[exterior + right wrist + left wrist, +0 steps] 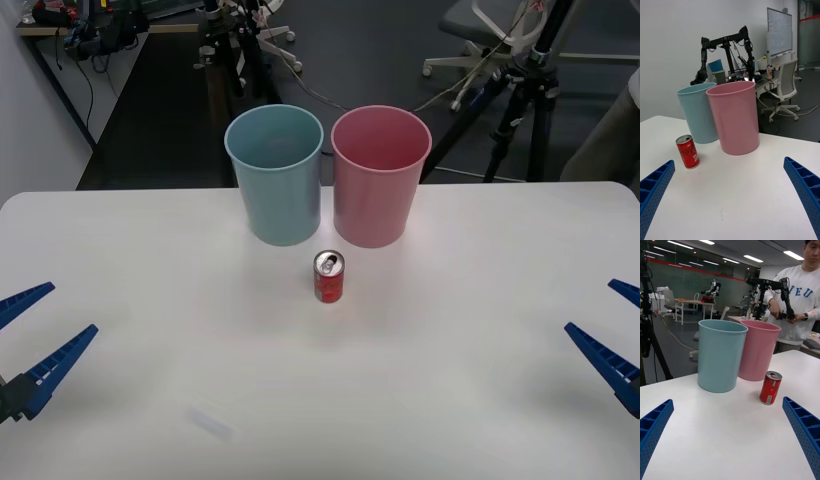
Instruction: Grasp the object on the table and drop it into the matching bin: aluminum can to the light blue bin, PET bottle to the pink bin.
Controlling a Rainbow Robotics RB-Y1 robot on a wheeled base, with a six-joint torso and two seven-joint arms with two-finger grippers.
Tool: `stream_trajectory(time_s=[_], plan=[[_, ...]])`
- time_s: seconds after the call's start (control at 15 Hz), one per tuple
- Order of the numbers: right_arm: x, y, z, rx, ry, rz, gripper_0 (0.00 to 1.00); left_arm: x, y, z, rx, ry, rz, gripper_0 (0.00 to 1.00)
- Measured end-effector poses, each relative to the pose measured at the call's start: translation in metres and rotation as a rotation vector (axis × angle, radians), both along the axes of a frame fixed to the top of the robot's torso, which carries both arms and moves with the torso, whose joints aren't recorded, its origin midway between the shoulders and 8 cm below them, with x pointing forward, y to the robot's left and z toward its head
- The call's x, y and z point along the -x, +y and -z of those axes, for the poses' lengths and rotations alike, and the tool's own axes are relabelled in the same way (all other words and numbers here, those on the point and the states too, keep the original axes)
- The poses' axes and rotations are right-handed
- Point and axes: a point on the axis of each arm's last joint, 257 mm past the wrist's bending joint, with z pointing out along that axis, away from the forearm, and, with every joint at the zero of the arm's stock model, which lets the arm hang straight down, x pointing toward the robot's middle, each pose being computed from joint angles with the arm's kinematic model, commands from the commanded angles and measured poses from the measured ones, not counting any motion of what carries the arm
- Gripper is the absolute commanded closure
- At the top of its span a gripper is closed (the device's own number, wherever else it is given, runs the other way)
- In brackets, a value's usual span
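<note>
1. The left gripper (35, 345) hangs well above the left edge of the table (150, 400), its blue ribbed fingers spread wide with nothing between them. The left wrist view looks between those fingers (653, 427) across bare white tabletop toward the bins.

2. The light blue bin (274, 172) stands upright near the far edge, a little left of the table's middle. Its rim is just beside, perhaps touching, the rim of the pink bin (380, 174) on its right.

3. The aluminum can (329, 276) stands upright on its base, silver top and pull tab up, so its long axis is vertical. It sits just in front of the gap between the two bins, apart from both, near the table's middle and well back from the near edge.

4. The right gripper (612, 345) hangs well above the right edge, mirroring the left one, fingers likewise wide apart and holding nothing.

5. The relation that matters: the can lies ahead of both grippers and inward, well apart from either, roughly midway between them, so neither arm is clearly nearer. The can belongs in the light blue bin on the left, but the right arm is the one starting to move. With the can upright, a level side-on approach with the fingers straddling its body seems to fit, taking care not to knock it over or nudge the bins.
</note>
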Motion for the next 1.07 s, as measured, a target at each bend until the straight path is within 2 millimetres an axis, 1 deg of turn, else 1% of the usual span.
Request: stream_trajectory(time_s=[0.13, 0.2, 0.4, 0.6, 0.87, 1.07], plan=[[0.001, 0.001, 0.004, -0.010, 0.007, 0.005, 0.00, 0.000, 0.000, 0.000, 0.000, 0.000, 0.000, 0.00], [0.004, 0.003, 0.014, -0.031, 0.026, 0.017, 0.00, 0.000, 0.000, 0.000, 0.000, 0.000, 0.000, 0.00], [0.009, 0.008, 0.020, -0.037, 0.039, 0.012, 0.00, 0.000, 0.000, 0.000, 0.000, 0.000, 0.000, 0.00], [0.020, 0.017, 0.032, -0.036, 0.060, -0.012, 0.00, 0.000, 0.000, 0.000, 0.000, 0.000, 0.000, 0.00], [0.041, 0.039, 0.053, 0.018, 0.037, -0.043, 0.00, 0.000, 0.000, 0.000, 0.000, 0.000, 0.000, 0.00], [0.050, 0.059, 0.069, 0.054, 0.015, -0.056, 0.00, 0.000, 0.000, 0.000, 0.000, 0.000, 0.000, 0.00]])
